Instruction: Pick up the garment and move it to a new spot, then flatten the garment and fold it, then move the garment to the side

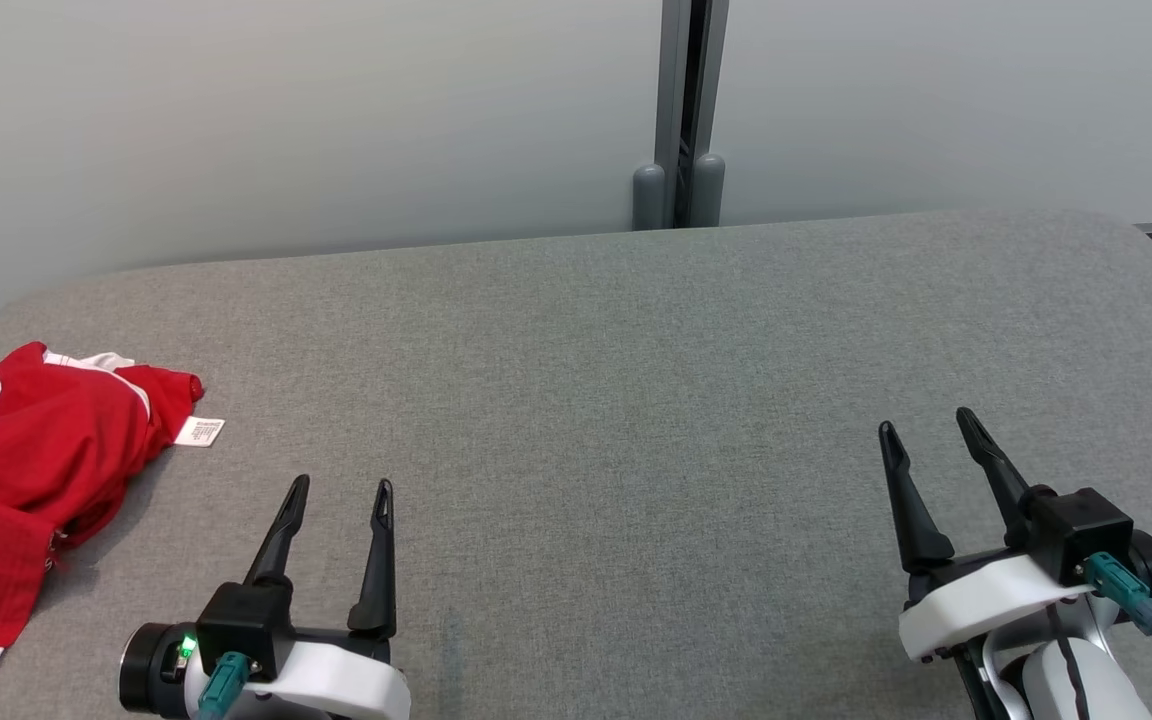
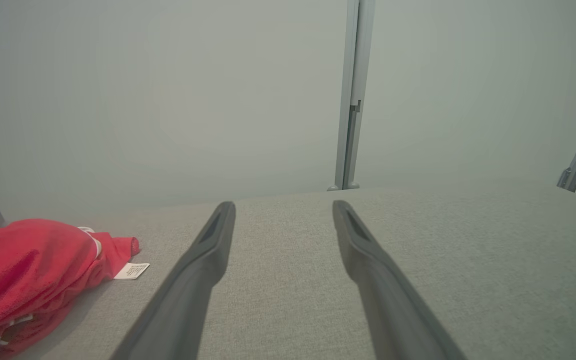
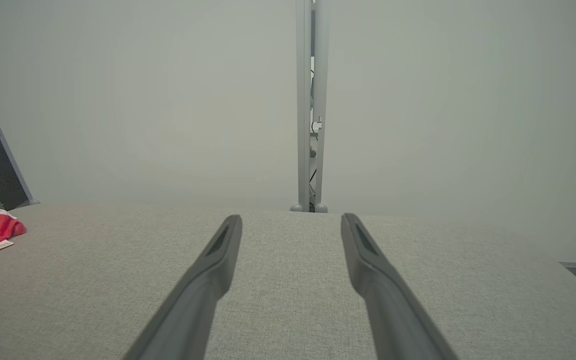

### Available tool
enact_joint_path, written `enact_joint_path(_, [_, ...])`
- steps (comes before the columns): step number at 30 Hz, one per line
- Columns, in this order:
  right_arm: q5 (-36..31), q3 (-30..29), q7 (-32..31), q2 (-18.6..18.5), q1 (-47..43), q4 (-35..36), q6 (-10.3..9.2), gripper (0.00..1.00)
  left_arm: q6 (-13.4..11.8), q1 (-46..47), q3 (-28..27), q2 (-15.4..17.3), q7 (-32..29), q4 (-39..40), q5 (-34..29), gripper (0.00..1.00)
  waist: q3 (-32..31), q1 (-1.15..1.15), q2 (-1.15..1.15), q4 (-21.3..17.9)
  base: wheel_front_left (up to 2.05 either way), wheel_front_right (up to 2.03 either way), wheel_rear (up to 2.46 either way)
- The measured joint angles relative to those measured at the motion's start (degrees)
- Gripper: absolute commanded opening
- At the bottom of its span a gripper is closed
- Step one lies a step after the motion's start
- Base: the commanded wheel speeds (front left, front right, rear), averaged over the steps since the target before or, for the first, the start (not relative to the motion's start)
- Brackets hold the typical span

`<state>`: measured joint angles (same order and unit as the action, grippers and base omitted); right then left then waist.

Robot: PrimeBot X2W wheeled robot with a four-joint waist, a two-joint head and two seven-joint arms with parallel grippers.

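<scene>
The garment (image 1: 26,470), red with white trim, lies crumpled at the left end of the grey cloth-covered table (image 1: 636,400), and part of it runs past the left edge of the head view. A small white label (image 1: 200,432) sticks out from its right side and lies flat on the cloth.

The left gripper (image 1: 342,483) is to the right of the garment and a little nearer to the robot. Its two dark fingers are spread apart with bare table between them, and they point away toward the wall. The garment is near the outer finger but apart from it, and a strip of bare grey cloth lies between them. In the left wrist view the garment sits low at the left, beside the fingers and not between them.

The right gripper (image 1: 925,421) is well apart from the garment, over the right side of the table. Its fingers are also spread wide and they hold nothing. Neither gripper touches the cloth.

Behind the table stand pale wall panels (image 1: 336,120), joined by a grey post (image 1: 681,110) near the middle of the far edge.
</scene>
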<state>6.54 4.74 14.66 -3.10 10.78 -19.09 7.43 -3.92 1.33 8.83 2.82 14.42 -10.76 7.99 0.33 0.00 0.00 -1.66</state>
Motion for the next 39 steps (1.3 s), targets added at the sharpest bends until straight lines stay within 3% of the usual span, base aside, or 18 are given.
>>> enact_joint_path(23, [-0.93, 0.83, 0.19, 0.4, 0.73, -1.18, 0.0, 1.0, 0.41, 0.06, 1.0, -0.04, 0.57, -0.03, -1.02, 1.0, 0.38, 0.0, 0.0, 0.34, 0.0, 0.0, 0.0])
enact_joint_path(39, [1.64, 3.64, 0.24, 0.42, -0.46, -0.77, 0.01, 1.0, 1.37, -0.92, -0.7, -0.03, 0.57, -0.93, -1.49, 1.0, 0.02, 0.0, 0.0, 13.44, 0.0, 0.0, 0.0])
